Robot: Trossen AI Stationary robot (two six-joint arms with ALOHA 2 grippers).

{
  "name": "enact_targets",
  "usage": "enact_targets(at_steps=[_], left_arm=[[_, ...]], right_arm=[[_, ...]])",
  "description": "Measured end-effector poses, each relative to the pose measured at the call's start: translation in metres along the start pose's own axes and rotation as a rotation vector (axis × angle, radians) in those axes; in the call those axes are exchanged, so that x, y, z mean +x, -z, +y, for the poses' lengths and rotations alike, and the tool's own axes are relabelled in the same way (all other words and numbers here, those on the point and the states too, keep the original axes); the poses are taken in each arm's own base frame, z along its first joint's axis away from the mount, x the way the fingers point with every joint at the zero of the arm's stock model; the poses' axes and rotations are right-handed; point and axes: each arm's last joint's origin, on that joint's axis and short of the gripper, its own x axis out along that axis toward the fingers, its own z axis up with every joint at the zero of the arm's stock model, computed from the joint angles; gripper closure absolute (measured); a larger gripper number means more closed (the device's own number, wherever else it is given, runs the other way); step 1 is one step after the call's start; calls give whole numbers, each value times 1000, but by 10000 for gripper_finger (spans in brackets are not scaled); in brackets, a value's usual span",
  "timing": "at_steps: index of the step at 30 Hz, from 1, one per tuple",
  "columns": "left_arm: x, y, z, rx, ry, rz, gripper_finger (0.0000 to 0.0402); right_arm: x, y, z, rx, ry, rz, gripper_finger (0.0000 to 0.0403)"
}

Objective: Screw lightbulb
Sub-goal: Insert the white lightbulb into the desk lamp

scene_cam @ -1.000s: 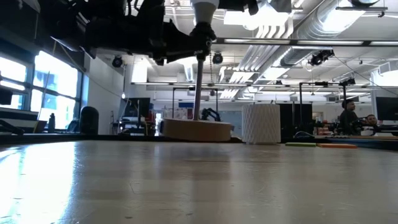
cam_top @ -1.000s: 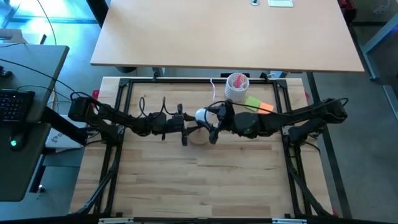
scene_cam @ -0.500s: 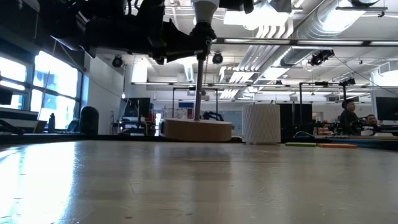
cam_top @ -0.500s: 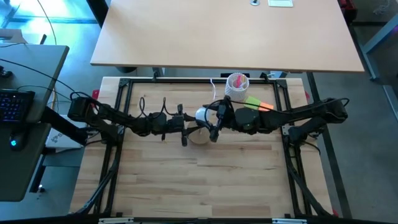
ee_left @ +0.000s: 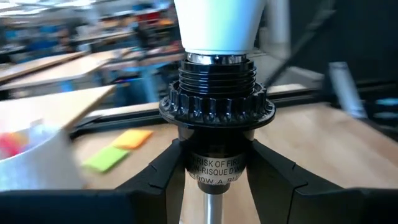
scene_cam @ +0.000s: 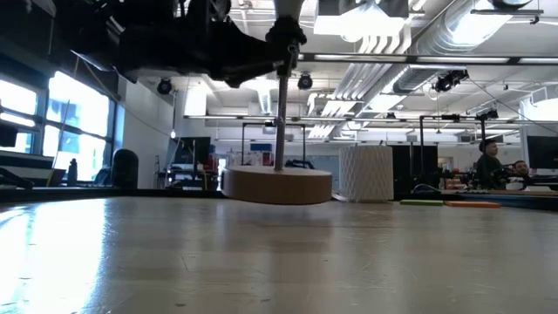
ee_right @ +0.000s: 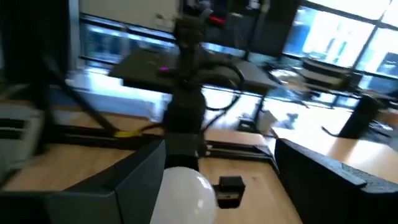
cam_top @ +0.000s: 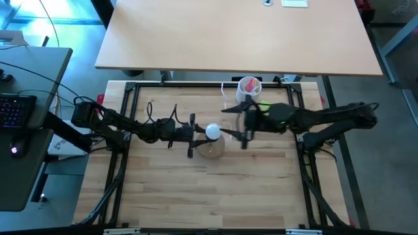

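Observation:
The white lightbulb [cam_top: 213,131] sits in the black socket [ee_left: 217,106] on top of the lamp stand. The stand's thin stem [scene_cam: 282,122] runs down to a round wooden base [scene_cam: 277,185]. The base seems to hang just above the table. My left gripper [cam_top: 196,134] reaches in level from the table's left and is shut on the socket. My right gripper [cam_top: 243,128] stands open to the right of the bulb and higher, apart from it. In the right wrist view the bulb [ee_right: 181,196] shows low between its spread fingers. My left gripper pinches the socket's lower neck [ee_left: 217,169], just under its ribbed collar, between its two fingers [ee_left: 163,182]. The fingers come in level from the table's left and lie across the upright stand. The bulb stands above the hold, and the stem and base hang below it.
A white ribbed cup [cam_top: 249,89] with pink contents stands at the far middle. Green and orange sticky notes [cam_top: 271,108] lie beside it, under my right arm. The near half of the wooden table [cam_top: 209,189] has room. People sit in the room beyond, at the far right.
My right gripper has come off the bulb, drawn back toward the table's right edge, risen and rolled. My left wrist has turned a little where it is. The stand has swung with it, its base and bulb now slightly nearer the table's near edge.

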Motion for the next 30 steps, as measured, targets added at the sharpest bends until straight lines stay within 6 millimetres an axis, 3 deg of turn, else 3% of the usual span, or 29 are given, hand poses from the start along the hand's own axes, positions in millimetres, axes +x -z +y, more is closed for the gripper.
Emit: enact_targets(at_steps=[5,11,17,30], left_arm=[[-1,-1,-5,46,187,-32,268],[-2,-1,-6,36,302,-49,268],[-2,-1,-6,32,340,-54,268],[-2,0,-5,23,339,-54,268]], right_arm=[[-11,-2,1,92,-208,9,103],[20,13,21,66,-327,-1,103],[45,29,24,70,-389,-12,103],[59,43,28,98,-466,19,112]])
